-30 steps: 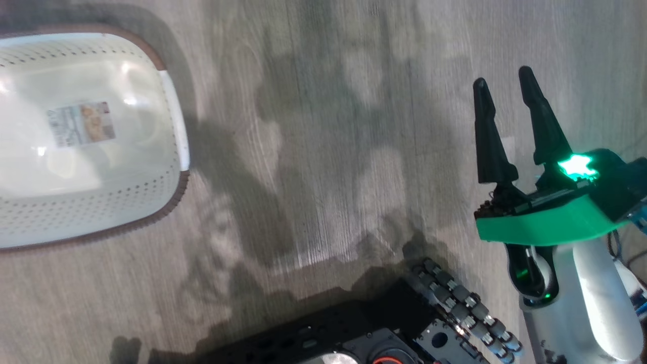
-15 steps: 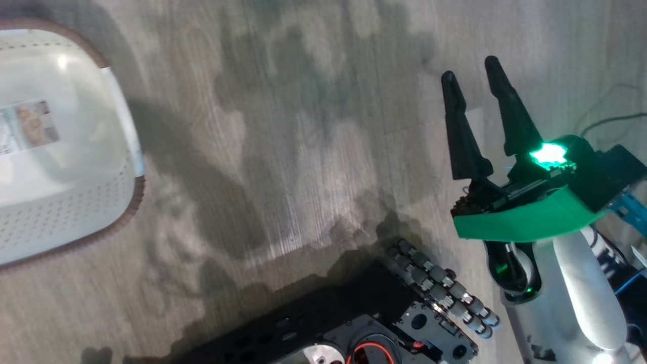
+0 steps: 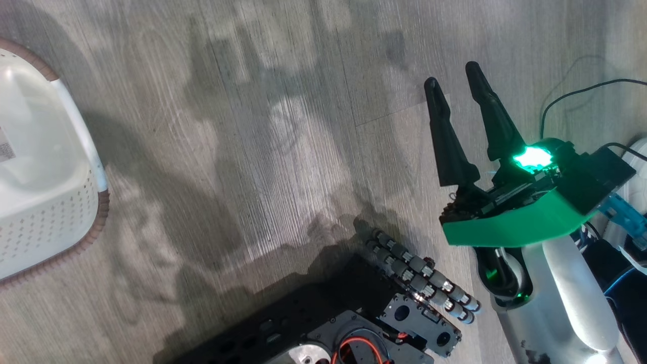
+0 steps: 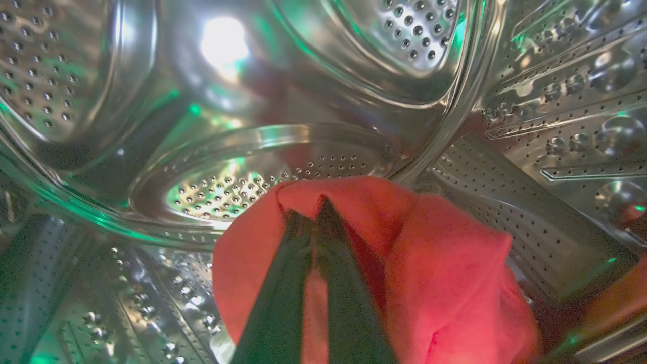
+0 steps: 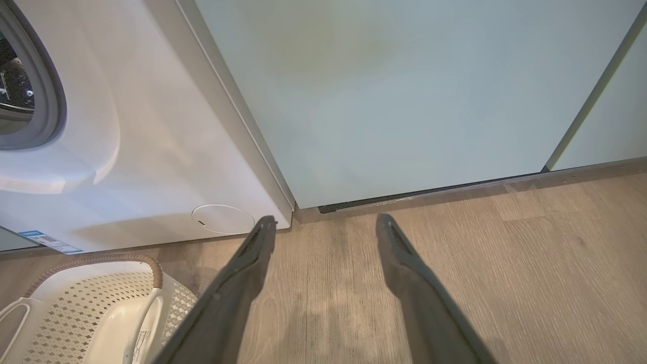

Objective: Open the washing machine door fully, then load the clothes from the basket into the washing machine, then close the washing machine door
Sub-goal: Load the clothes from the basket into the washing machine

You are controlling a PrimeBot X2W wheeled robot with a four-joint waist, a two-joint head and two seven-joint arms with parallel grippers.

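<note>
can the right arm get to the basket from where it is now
Probably yes. The right end effector is open and empty, and bare floor lies between it and the basket off to its left, though it would need to swing well across.

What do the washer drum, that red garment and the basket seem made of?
Drum: likely polished steel, by its mirror reflections and punched holes. Red garment: soft matte fabric, folding limply. Basket: glossy cream plastic, moulded perforations; brown rim possibly woven.
</note>
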